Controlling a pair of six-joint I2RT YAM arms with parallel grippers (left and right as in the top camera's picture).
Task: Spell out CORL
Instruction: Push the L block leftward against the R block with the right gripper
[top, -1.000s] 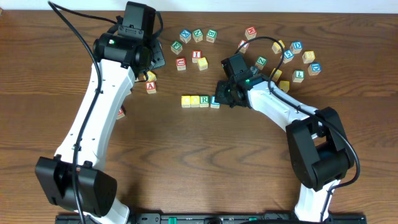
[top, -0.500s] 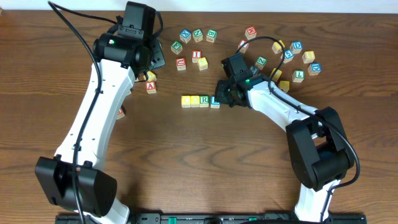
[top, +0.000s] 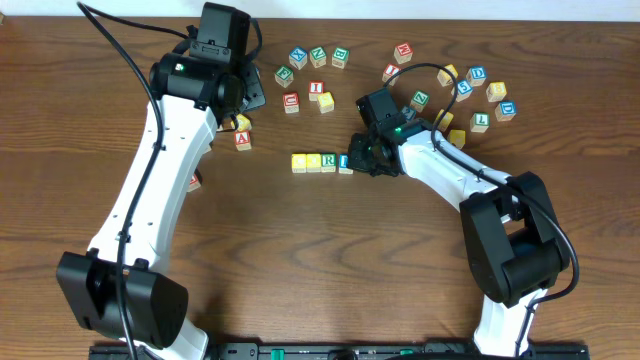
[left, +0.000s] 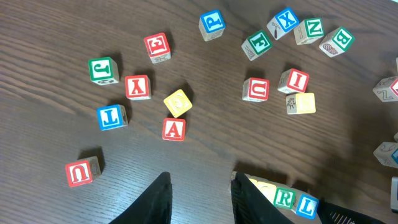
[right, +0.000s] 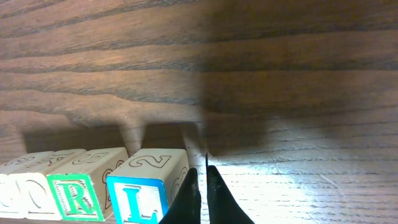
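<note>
- Right gripper (right: 202, 177): its own camera shows the two fingers drawn together with only a hairline gap and nothing between them. They stand just beside the L block (right: 142, 194), on the side away from the R block (right: 76, 194).
- From overhead, those fingers merge into a dark mass, so whether they touch the L block cannot be told there.
- Left gripper (left: 200, 178): the jaws are spread with only bare wood between them. Overhead, it is hidden under its own arm left of centre, toward the far edge of the worktop (top: 300, 260).
- Four blocks form the row (top: 321, 162), which lies about mid-worktop, a little toward the far edge.
- Only R and L read clearly. The first two letters are too small overhead, cut off at the right wrist camera's left edge, and partly behind a finger in the left wrist view.
- Loose blocks (top: 317, 57) lie scattered along the far edge. The left wrist view makes their letters legible, such as a red A (left: 173, 129).
</note>
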